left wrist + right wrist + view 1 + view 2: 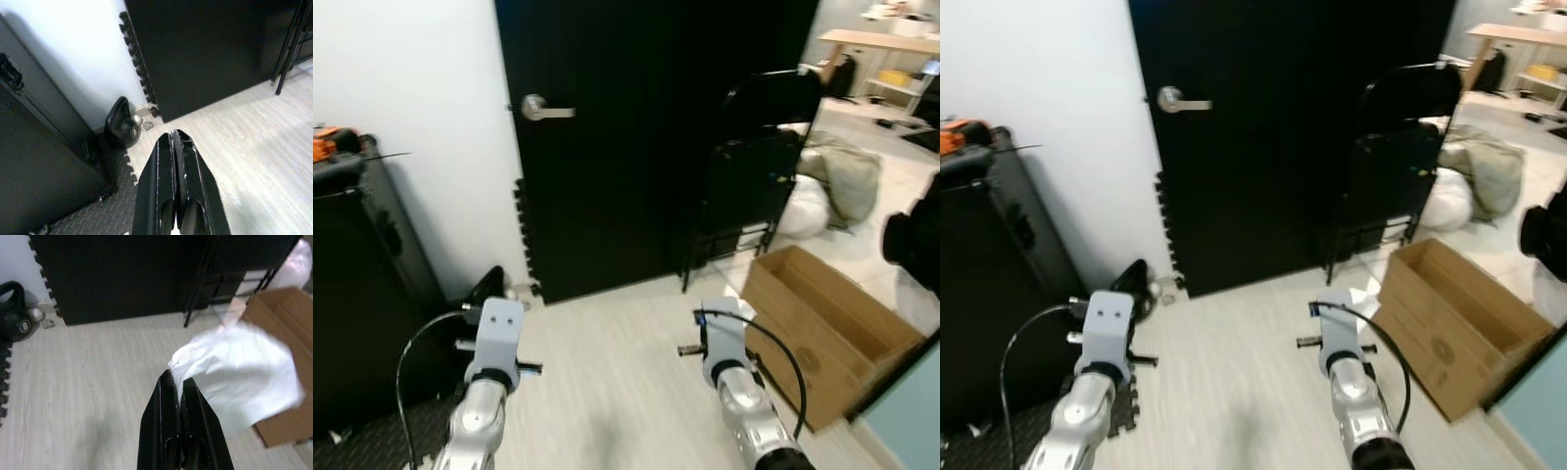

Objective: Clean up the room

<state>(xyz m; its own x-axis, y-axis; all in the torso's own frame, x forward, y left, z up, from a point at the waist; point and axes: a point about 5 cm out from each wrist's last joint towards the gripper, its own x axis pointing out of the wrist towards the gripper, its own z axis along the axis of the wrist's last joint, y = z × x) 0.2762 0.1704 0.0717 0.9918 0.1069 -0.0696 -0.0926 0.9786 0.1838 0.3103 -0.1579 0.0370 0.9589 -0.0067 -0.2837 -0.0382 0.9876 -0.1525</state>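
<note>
My right gripper (176,378) is shut on a crumpled white sheet (239,377), which hangs from its fingertips over the pale wood floor. Just beyond it lies an open cardboard box (832,323), empty as far as I can see, on the floor to my right. My left gripper (174,135) is shut with nothing in it and is held above the floor near a black kettlebell (121,128). Both silver arms reach forward, the left arm (494,352) and the right arm (729,357).
A black door (636,147) with a silver handle (545,109) stands straight ahead. A black folding chair (754,186) leans beside it. A tall black case (362,284) and foam mat (372,441) are at my left. White bags and an olive cloth (847,176) lie far right.
</note>
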